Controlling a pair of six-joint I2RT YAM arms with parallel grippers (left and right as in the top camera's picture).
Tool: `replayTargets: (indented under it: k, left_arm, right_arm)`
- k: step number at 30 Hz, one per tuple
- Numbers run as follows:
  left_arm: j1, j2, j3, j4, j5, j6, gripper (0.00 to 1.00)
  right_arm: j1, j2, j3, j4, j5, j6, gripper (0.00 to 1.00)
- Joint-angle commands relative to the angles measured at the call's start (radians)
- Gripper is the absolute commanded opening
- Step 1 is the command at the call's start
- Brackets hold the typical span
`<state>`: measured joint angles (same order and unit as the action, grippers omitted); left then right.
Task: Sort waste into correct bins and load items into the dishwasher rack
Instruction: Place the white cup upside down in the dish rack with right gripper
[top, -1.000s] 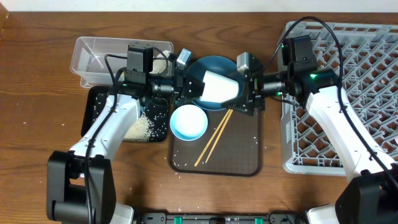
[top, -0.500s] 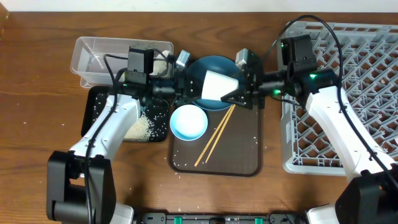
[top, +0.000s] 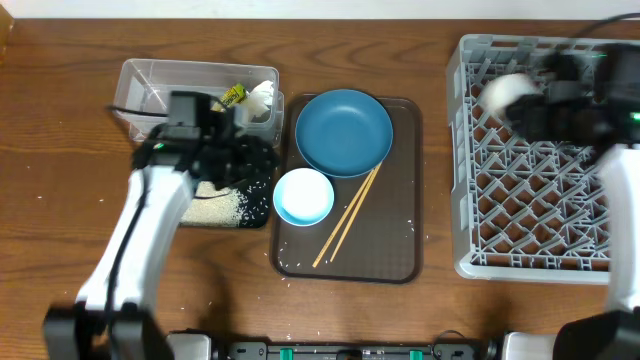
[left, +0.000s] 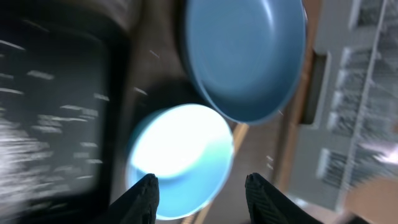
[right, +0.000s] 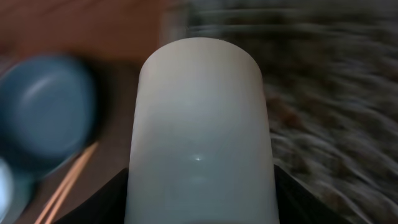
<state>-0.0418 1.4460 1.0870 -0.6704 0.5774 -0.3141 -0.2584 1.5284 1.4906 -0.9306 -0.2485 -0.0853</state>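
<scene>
One round dark-blue plate (top: 344, 132), one light-blue bowl (top: 303, 196) and two wooden chopsticks (top: 345, 220) lie on the brown rectangular tray (top: 395, 240). Right of it, over the light-grey plastic rack (top: 520, 200), the right gripper (right: 200, 200) clamps one white cup (right: 199, 124); the left gripper (left: 202, 196) gapes empty.

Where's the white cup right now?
Overhead view, right side: the white cup is held in the right tool above the far-left corner of the dishwasher rack.

dark blue plate (top: 344, 132), light blue bowl (top: 303, 196), pale wood chopsticks (top: 345, 220), brown tray (top: 385, 240). white cup (right: 199, 143). light grey lattice rack (top: 540, 200). black bin (top: 258, 205) flecked with white rice (top: 213, 207). clear tub (top: 140, 90), green-and-yellow wrapper (top: 232, 95).
</scene>
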Motion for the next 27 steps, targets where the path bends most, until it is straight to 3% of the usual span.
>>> replayTargets:
  k: [1,4,11,21,23,26,27]
  left_arm:
    - [0.004,-0.09,0.008,-0.026,-0.233,0.053,0.48]
    - [0.004,-0.139,0.008,-0.045,-0.305,0.053,0.5]
    - [0.004,-0.15,0.007,-0.047,-0.306,0.052,0.51]
    - [0.004,-0.15,0.007,-0.048,-0.306,0.052,0.51]
    - [0.004,-0.15,0.007,-0.048,-0.306,0.052,0.51]
    - [0.004,-0.15,0.007,-0.048,-0.306,0.051,0.51]
    - [0.004,-0.15,0.007,-0.048,-0.306,0.052,0.51]
  right_arm:
    - [-0.108,-0.013,0.049,-0.032,0.175,0.132,0.01]
    - [-0.192,0.005,0.052,-0.051,0.229,0.157,0.01]
    - [-0.342,0.096,0.052,-0.065,0.313,0.201,0.02]
    - [-0.433,0.255,0.052,-0.109,0.357,0.236,0.02]
    - [-0.437,0.275,0.052,-0.108,0.356,0.238,0.09]
    - [-0.436,0.286,0.052,-0.089,0.304,0.238,0.48]
    - [-0.436,0.286,0.052,-0.079,0.27,0.238,0.54]
